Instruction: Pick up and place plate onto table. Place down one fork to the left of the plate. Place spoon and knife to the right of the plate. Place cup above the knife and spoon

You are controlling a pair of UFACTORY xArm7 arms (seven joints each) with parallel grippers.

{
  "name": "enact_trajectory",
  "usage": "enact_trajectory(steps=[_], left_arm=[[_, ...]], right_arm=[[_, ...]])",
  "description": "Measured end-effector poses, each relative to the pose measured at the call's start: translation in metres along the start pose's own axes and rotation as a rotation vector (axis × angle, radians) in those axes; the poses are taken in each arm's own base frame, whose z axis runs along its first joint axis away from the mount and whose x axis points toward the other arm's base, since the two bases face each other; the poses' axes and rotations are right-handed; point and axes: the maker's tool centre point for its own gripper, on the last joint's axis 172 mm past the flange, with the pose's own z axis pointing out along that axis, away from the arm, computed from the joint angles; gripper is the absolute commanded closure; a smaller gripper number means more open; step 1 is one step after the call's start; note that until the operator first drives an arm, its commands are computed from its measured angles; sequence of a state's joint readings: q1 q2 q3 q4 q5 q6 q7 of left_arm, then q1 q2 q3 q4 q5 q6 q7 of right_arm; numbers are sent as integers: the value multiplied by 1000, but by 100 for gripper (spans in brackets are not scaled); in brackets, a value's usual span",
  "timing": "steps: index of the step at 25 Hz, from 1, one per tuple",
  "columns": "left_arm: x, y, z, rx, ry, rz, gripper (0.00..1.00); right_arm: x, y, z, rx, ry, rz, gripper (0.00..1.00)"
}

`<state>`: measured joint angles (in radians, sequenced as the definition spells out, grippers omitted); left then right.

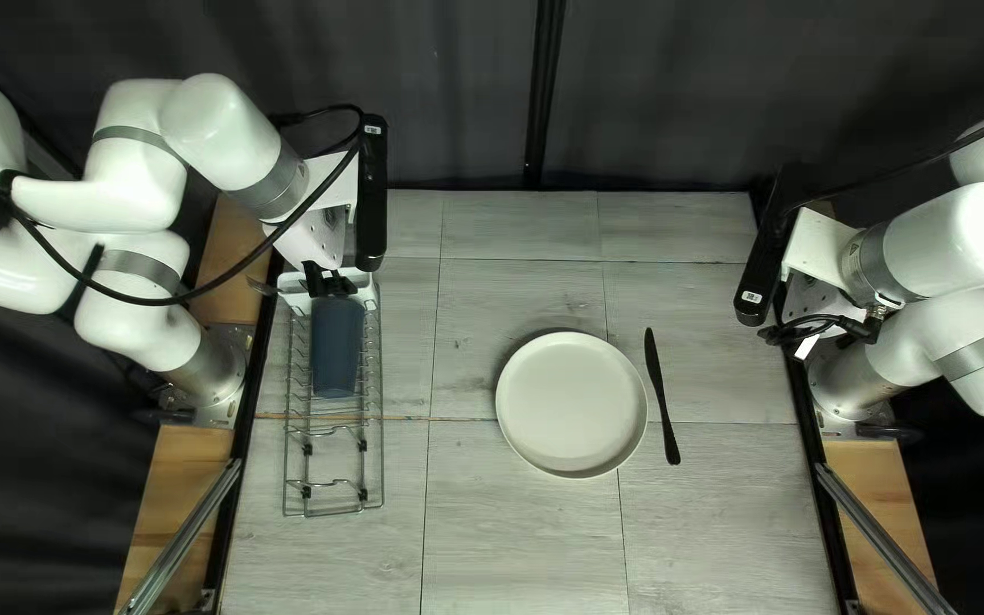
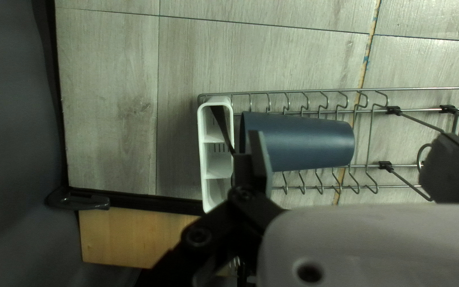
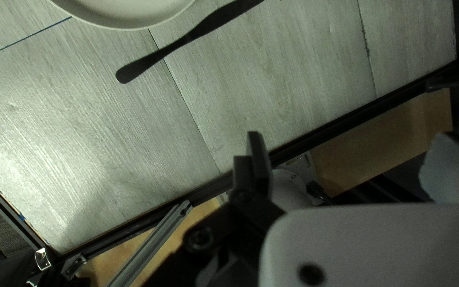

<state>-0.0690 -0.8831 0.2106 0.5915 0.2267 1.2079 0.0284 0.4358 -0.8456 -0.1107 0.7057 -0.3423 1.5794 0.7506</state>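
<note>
Your left gripper (image 1: pixel 330 279) and right gripper (image 1: pixel 820 329) stand wide open, empty; cutlery step needs left lowered to dark utensil (image 2: pixel 221 121) (fork, maybe).

See the left claw (image 1: pixel 330 280) hanging open above a wire rack (image 2: pixel 325 91), with a dark blue cup (image 2: pixel 309 142) lying on its side beneath and partly hidden behind one finger (image 2: pixel 261 159). Find a white three-compartment caddy (image 2: pixel 202 159) beside that finger, by the cup's wide end, and a dark utensil (image 2: pixel 221 121) leaning from its farthest compartment toward the claw. Notice a pale wood-grained tabletop (image 2: pixel 112 95) around the rack
</note>
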Motion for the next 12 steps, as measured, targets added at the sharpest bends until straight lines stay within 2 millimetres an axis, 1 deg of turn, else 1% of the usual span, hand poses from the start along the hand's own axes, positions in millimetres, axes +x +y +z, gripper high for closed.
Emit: enact_trajectory(steps=[3, 5, 8, 10, 12], left_arm=[[-7, -3, 9, 31, 19, 136, 0], [-18, -5, 11, 57, 27, 201, 0], [-40, -8, 16, 110, -3, 268, 0], [-46, -8, 21, 140, -40, 296, 0], [-48, -6, 27, 164, -88, 319, 0]], right_arm=[[0, 0, 0, 0, 0, 0, 0], [0, 0, 0, 0, 0, 0, 0], [0, 0, 0, 0, 0, 0, 0], [0, 0, 0, 0, 0, 0, 0], [0, 0, 0, 0, 0, 0, 0]])
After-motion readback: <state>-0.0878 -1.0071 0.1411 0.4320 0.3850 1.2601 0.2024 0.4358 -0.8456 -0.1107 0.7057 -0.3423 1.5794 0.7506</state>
